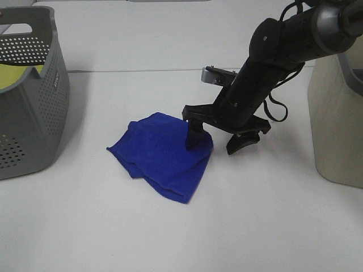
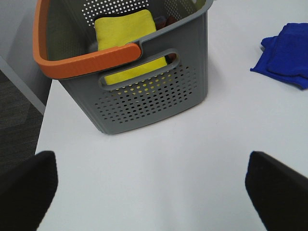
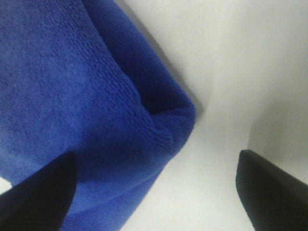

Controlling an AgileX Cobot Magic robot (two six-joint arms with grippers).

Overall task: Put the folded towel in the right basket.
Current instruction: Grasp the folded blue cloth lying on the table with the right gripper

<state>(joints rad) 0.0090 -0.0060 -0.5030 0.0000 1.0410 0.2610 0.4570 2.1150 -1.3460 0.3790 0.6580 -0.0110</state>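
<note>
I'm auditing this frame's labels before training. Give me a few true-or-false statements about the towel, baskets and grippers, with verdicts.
1. The towel lies on the table. True.
2. The right gripper is shut on the towel. False: its fingers are open, straddling the towel's corner.
3. The left basket holds a yellow cloth. True.
4. The towel is in the right basket. False: it lies on the table between the baskets.
5. The left gripper holds a cloth. False: it is open and empty above the table.
</note>
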